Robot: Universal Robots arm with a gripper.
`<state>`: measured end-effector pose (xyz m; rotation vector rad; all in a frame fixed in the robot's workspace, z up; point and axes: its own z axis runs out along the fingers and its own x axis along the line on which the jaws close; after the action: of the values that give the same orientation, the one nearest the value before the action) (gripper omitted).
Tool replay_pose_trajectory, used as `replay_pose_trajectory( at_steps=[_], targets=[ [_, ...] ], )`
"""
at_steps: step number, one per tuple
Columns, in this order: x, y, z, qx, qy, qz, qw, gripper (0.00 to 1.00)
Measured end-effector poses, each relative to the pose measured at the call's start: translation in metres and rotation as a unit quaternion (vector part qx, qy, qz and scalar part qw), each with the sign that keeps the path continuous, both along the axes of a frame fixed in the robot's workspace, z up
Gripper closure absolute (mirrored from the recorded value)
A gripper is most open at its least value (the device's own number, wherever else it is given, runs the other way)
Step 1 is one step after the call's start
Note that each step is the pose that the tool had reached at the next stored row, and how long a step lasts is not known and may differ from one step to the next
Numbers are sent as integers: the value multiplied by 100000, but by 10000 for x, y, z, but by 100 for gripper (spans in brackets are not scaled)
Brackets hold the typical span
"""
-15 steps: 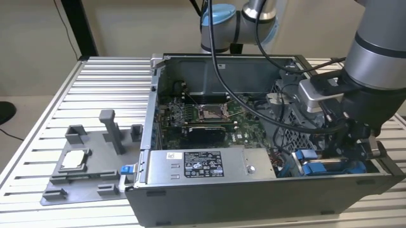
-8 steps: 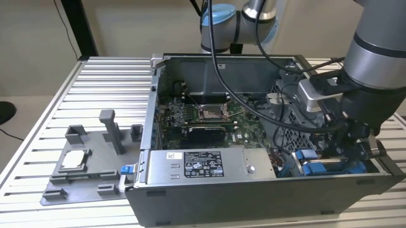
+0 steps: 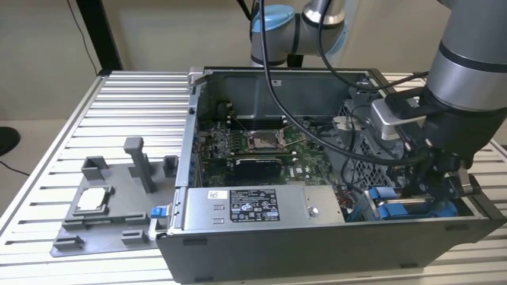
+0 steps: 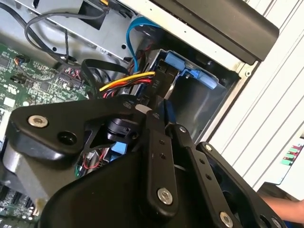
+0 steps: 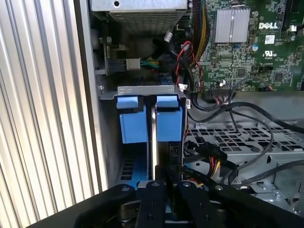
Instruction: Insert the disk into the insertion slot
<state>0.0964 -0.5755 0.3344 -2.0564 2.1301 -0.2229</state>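
The gripper (image 5: 164,183) is clamping the disk (image 5: 153,137) edge-on, standing in the slot (image 5: 110,156), lower middle of the first wrist view.

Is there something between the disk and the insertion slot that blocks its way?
Nothing visible blocks it. The gripper holds the disk on edge inside the insertion slot, between the blue tabs. The cables lie to one side, outside the slot.

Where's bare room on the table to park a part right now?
Free: the slatted table between the grey fixture tray and its far edge, beside the computer case. Crowded: the tray's posts and small silver chip, and the case corner where the gripper sits at the blue-tabbed insertion slot.
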Motion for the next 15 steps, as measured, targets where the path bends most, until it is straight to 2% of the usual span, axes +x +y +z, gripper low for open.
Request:
replay_pose_trajectory(
  at_steps=[4, 5, 7, 12, 15],
  targets=[
    [0, 6, 1, 98, -122, 5, 100000, 100],
    [1, 7, 25, 256, -141, 9, 100000, 100],
    [1, 6, 107, 262, -122, 9, 100000, 100],
    [-8, 6, 276, 550, -123, -20, 99998, 100],
    [-31, 6, 305, 712, -121, -44, 99997, 100]
  ],
)
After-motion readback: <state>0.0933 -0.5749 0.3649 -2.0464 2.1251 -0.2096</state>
